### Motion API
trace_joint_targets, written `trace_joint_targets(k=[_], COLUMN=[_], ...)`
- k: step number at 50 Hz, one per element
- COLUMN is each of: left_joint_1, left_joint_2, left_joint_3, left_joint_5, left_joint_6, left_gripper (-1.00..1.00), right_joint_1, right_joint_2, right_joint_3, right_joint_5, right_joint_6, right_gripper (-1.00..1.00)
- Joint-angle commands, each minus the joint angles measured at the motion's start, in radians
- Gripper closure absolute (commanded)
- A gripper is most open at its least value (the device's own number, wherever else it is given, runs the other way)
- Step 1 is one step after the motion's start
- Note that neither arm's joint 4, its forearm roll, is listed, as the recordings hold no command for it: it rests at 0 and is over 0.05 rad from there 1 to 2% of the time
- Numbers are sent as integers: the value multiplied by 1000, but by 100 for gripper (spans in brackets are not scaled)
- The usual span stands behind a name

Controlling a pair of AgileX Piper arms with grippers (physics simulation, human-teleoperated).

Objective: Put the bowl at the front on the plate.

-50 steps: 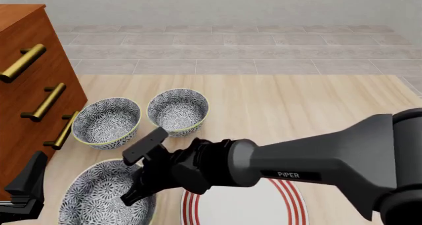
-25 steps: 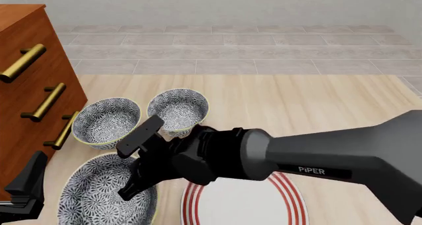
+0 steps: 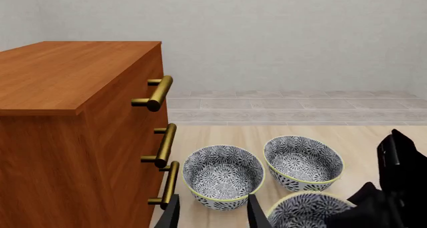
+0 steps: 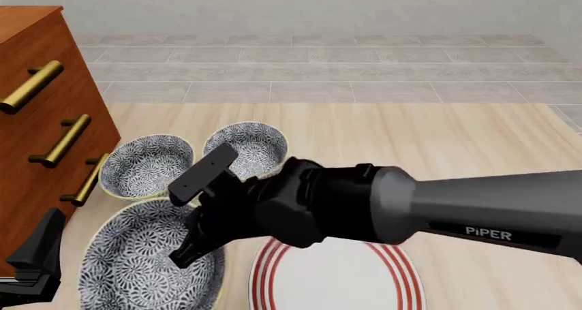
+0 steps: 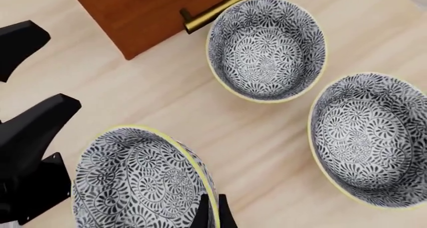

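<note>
I've got the right gripper (image 4: 193, 250) pinched on the rim of the front bowl (image 4: 136, 255), one finger inside, one outside, seen clearly in the wrist view. That bowl sits at the near left, just beside the red-ringed white plate (image 4: 400, 269), and looks tilted; nothing in it. Two matching floral bowls (image 4: 146, 168) (image 4: 247, 150) sit further back, side by side, both empty, thin yellow-green rims. The plate is bare and glossy. My left gripper (image 3: 211, 213) hangs with its fingers parted, by the wooden dresser (image 3: 67, 118) with brass handles.
</note>
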Motion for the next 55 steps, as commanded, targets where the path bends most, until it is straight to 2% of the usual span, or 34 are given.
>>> trace_joint_targets(k=[1,31,55], left_joint_1=[0,0,0], left_joint_2=[0,0,0], left_joint_3=[0,0,0], left_joint_5=[0,0,0], left_joint_6=[0,0,0], left_gripper=[-100,-100,-100], right_joint_1=[-15,-89,-223], right_joint_2=[-59,-224,-362], right_joint_3=[31,171,334], right_joint_5=[7,-1,-36], right_joint_6=[4,28,69], right_gripper=[100,100,100])
